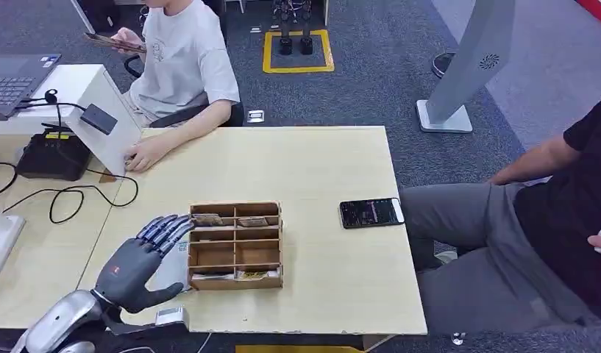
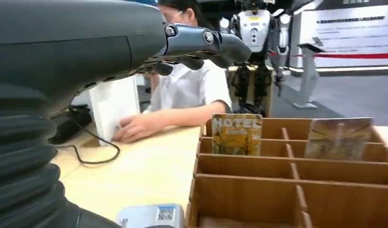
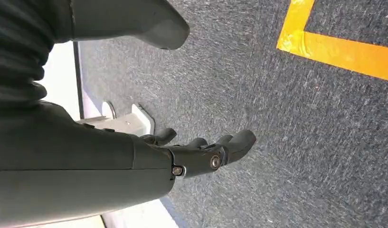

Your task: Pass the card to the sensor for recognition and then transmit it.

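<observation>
A wooden compartment box stands on the pale table. A card stands in its far left compartment and another card beside it; flat cards lie in the near row. My left hand lies left of the box with fingers stretched out, tips almost at the far left card, holding nothing. In the left wrist view the fingers hover above a "HOTEL" card, with a second card beside it. The black sensor sits on a white slanted stand at the far left. My right hand hangs over the carpet, empty.
A phone lies right of the box. A seated person rests a hand on the table by the sensor stand. Another person sits at the right edge. A black box with cables and a laptop are far left. A small white device is mounted on my left wrist.
</observation>
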Motion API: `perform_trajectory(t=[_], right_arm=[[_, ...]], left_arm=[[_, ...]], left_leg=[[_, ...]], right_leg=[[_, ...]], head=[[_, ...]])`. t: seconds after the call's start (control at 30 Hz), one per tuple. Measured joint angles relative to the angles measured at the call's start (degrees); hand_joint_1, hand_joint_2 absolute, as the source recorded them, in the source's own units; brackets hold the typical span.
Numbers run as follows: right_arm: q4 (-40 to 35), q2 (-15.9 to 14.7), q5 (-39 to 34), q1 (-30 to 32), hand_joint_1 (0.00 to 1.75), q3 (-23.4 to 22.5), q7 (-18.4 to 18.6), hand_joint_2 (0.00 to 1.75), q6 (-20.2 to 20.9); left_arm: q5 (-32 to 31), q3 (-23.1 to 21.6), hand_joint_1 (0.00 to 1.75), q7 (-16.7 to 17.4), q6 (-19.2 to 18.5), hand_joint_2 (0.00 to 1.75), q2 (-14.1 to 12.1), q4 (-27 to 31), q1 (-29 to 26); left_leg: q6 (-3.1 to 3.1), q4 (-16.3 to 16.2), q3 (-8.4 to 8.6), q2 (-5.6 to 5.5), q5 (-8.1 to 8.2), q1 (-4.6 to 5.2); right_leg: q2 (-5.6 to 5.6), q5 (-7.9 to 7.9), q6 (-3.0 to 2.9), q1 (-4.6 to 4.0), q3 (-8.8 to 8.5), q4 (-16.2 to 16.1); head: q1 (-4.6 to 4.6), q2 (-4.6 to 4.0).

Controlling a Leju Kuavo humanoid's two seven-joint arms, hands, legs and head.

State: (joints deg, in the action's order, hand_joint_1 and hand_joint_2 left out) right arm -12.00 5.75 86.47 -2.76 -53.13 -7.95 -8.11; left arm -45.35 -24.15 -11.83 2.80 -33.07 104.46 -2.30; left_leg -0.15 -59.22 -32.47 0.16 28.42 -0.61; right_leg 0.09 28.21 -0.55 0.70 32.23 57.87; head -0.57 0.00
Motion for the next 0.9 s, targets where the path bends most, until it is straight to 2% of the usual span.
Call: perform_trajectory(t=[0.23, 0.3, 0.43, 0.9], right_arm=[[0.0, 0.0, 0.0, 0.0, 0.0, -0.3, -0.1, 1.75, 0.1], [0.0, 0.0, 0.0, 0.0, 0.0, -0.3, -0.1, 1.75, 0.2], [0.0, 0.0, 0.0, 0.0, 0.0, -0.3, 0.1, 1.75, 0.2], [0.0, 0.0, 0.6, -0.2, 0.0, -0.3, 0.6, 1.75, 0.2]], left_arm=[[2.4, 1.9, 0.0, -2.1, -2.4, 1.75, -3.4, 4.2, -4.6], [-0.2, 2.0, 0.0, -2.2, -2.3, 1.75, -3.6, 4.8, -5.4], [-6.0, 1.5, 0.0, -0.8, -1.7, 1.75, -3.3, 4.8, -5.4], [-11.7, -6.2, 0.0, 3.6, 0.2, 1.75, 0.0, 1.5, -1.2]], left_leg=[[0.0, 0.0, 0.01, 0.0, 0.0, 0.0], [0.0, 0.0, 0.01, 0.0, 0.0, 0.0], [0.0, 0.0, 0.01, -0.01, 0.0, 0.01], [0.0, 0.0, 0.03, 0.0, 0.0, 0.0]], right_leg=[[-0.01, 0.01, 0.0, 0.0, 0.0, 0.0], [-0.02, 0.01, 0.0, 0.0, 0.0, 0.0], [-0.02, 0.0, 0.0, 0.0, 0.0, 0.0], [-0.01, -0.01, -0.01, 0.0, 0.0, 0.0]], head=[[0.0, 0.02], [0.0, 0.0], [-0.02, 0.0], [0.0, 0.0]])
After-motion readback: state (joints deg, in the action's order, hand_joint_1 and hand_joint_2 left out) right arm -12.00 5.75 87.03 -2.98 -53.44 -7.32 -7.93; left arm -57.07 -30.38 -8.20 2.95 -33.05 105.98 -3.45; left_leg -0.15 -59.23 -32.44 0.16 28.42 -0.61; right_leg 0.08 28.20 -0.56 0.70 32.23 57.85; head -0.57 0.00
